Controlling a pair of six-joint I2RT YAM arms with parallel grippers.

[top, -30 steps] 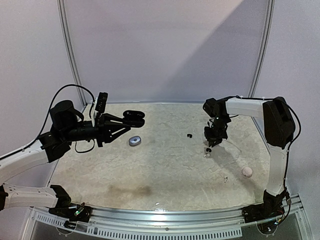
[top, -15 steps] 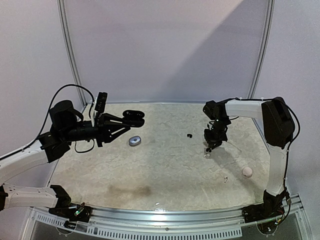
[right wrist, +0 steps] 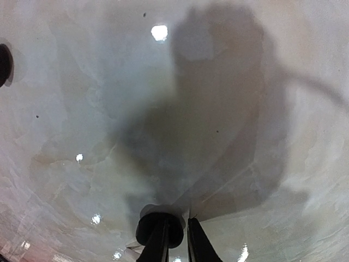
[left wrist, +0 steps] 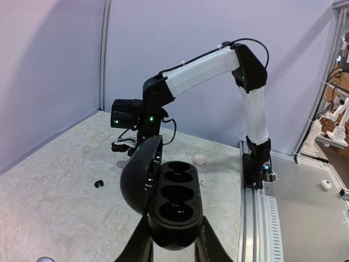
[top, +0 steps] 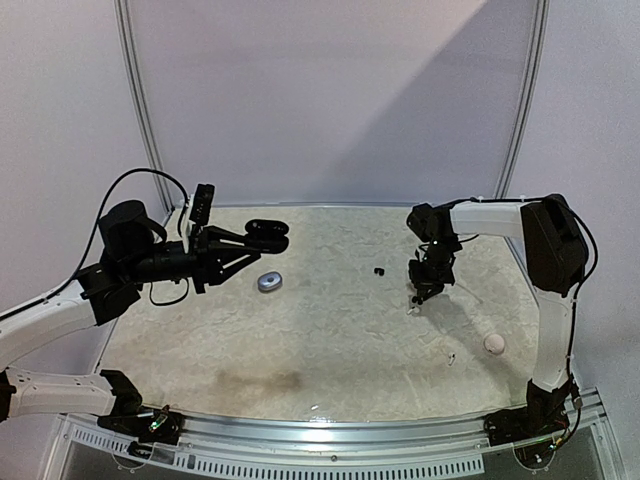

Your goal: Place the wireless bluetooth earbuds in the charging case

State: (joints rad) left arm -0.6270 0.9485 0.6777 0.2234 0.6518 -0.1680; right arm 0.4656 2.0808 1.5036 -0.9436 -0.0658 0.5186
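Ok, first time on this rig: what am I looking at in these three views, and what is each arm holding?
Two robot arms are bolted at the table's near edge. The overhead view looks down from behind them. The other two views come from a camera on each wrist. The left gripper holds an open black charging case, and its sockets look empty. The right gripper points down at the table and holds nothing yet, just above a small black earbud. On the table lie a grey case, a pale case and another black earbud.
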